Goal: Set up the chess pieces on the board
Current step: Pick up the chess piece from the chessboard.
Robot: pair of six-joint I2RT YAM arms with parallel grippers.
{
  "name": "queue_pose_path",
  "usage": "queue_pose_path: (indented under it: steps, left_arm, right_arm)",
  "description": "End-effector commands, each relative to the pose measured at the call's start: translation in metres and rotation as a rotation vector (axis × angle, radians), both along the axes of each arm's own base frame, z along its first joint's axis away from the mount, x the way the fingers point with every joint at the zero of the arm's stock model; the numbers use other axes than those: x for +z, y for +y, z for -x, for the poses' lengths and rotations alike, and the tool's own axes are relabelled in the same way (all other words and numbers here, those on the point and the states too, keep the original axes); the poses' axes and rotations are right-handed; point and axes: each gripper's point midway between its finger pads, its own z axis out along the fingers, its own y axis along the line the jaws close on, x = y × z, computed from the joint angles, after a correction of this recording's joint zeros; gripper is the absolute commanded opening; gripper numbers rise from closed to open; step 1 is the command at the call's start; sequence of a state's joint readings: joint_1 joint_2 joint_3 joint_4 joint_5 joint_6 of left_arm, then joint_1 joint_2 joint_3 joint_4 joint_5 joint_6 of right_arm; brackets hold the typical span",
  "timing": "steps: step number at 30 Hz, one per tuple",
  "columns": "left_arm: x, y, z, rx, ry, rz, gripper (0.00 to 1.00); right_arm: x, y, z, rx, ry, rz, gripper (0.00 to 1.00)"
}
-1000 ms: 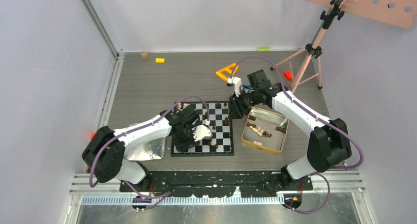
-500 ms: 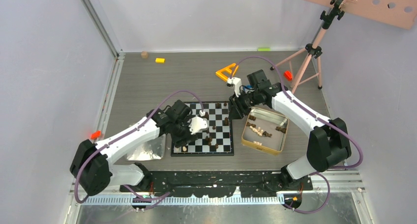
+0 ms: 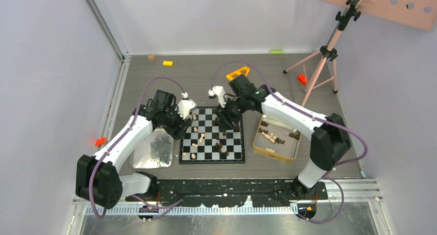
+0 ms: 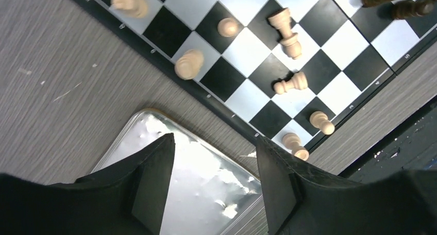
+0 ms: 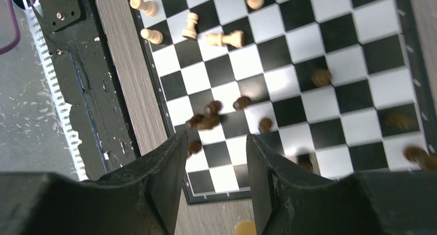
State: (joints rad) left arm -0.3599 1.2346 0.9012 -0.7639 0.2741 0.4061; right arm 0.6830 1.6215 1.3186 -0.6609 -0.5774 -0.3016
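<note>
Several chess pieces (image 3: 201, 138) already stand or lie on the board (image 3: 211, 162), which sits flat in the middle of the table in front of both arms. To our eye few of them are on home squares. The light pieces (image 4: 228, 27) gather along the board's left side, some upright, with a toppled piece (image 4: 291, 83) and one more on its side near it. The dark pieces (image 5: 242, 102) are strewn over the middle and right of the board, too blurred in the right wrist view to tell upright from fallen. More figures, light and dark, lie in the gold-rimmed tin (image 3: 273, 156) just right of the board, and a silver tray (image 3: 147, 162) sits just beside its left edge. The left claw (image 4: 214, 147) hangs over the gap between tray and board, jaws roughly half apart with nothing between them. The right claw (image 5: 216, 139) hovers above the far part of the board, likewise parted and empty. We judge this a pause between placements, with the task well short of done. The next move probably calls for a reach into the tin and a narrow, careful pinch on one tiny figure. The other choice is to right the fallen light ones without knocking their neighbours.
</note>
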Motion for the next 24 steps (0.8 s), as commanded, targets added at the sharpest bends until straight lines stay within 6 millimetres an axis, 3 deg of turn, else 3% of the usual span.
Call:
queue_pose_path:
  steps: [1,7,15,24]
  left_arm:
    - [0.020,0.015,-0.008,0.116,-0.057,0.053,0.63]
    - [0.029,0.060,-0.016,0.306,-0.106,0.013,0.70]
    - [0.030,0.107,-0.017,0.482,-0.101,-0.009,0.70]
    - [0.039,0.113,-0.018,0.497,-0.117,0.015,0.70]
  right_arm:
    - [-0.005,0.039,0.004,0.092,-0.072,0.035,0.52]
    - [-0.030,0.089,0.026,0.182,-0.113,0.113,0.52]
    - [-0.061,0.122,0.037,0.203,-0.168,0.204,0.47]
    - [-0.077,0.135,0.031,0.182,-0.185,0.248,0.43]
